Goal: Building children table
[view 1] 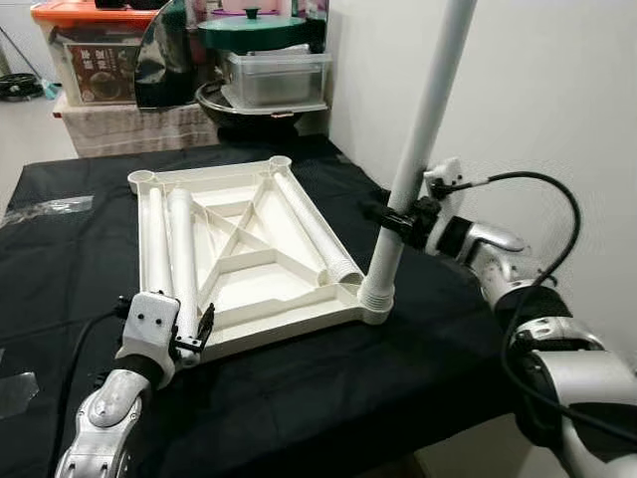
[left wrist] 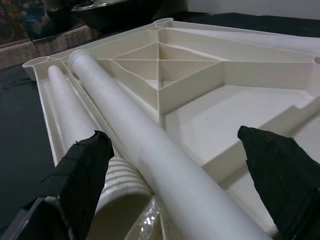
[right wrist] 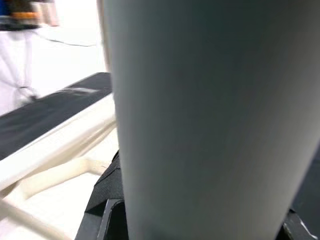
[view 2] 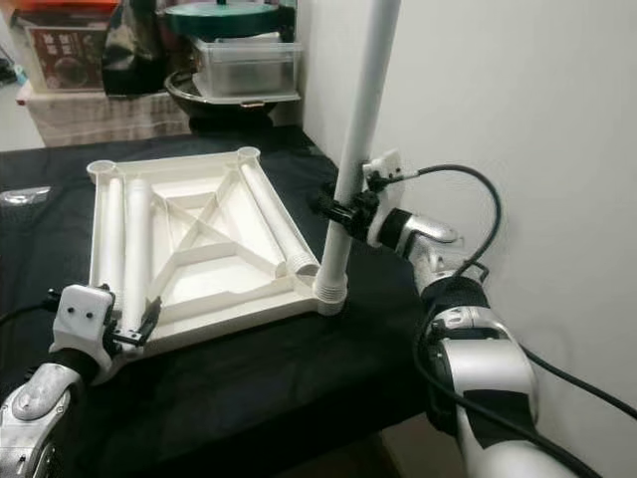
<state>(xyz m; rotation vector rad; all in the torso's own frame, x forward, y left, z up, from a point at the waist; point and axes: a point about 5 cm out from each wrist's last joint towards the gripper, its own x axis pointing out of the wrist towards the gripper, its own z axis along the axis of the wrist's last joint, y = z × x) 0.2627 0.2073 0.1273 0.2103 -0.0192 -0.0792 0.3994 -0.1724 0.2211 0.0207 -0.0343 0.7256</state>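
An upside-down cream plastic ribbed tabletop lies on black cloth. The right gripper clamps an upright white tube leg in its corner socket; the left gripper is spread wide at the near corner.

Silver arms w/ black cables, white wrist housings.

My two head cameras look forward and down from above at the same black-covered table, one shifted slightly sideways from the other. My left wrist camera sits just behind my left claw, looking very close along its fingers across the tabletop tray. My right wrist camera is pressed right up to the upright leg between my right claw's fingers.
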